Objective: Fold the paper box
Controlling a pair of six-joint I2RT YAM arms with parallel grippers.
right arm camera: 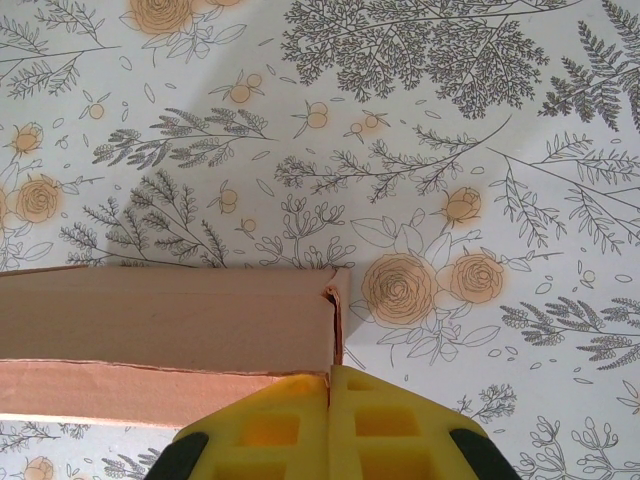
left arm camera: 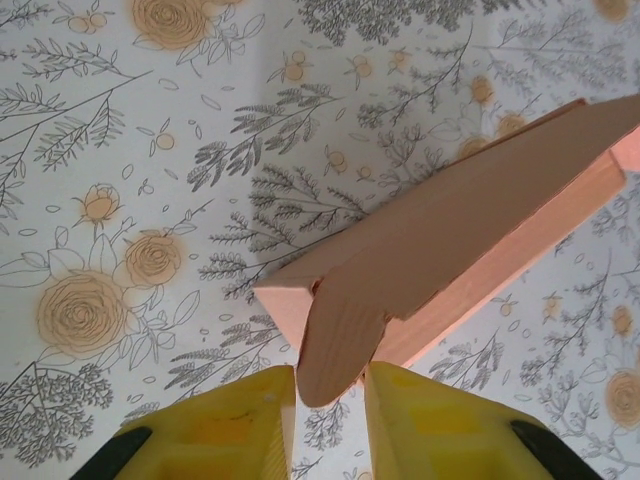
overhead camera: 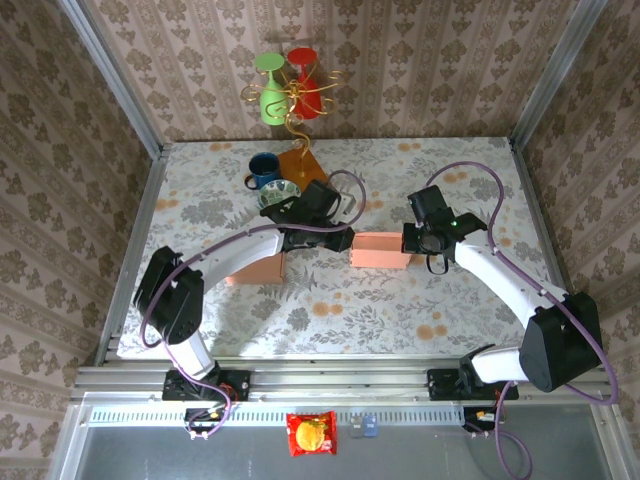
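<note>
**Handling a thin, floppy paper box**

Mid-surface (overhead camera: pixel 330 310), the box (overhead camera: pixel 380 250) sits between the two arms. It looks like light card that creases easily. It would likely buckle or slide if pushed hard, so flaps are best held near their fold lines. The left pincer (left arm camera: pixel 330 372) is partly open around the rounded tab (left arm camera: pixel 335 350) at a box corner. The right pincer (right arm camera: pixel 330 385) is pressed together, seemingly pinching the thin end wall.

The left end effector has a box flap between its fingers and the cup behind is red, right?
No, the cup is blue, per the top view. The left end effector does have a box flap between its fingers.
</note>
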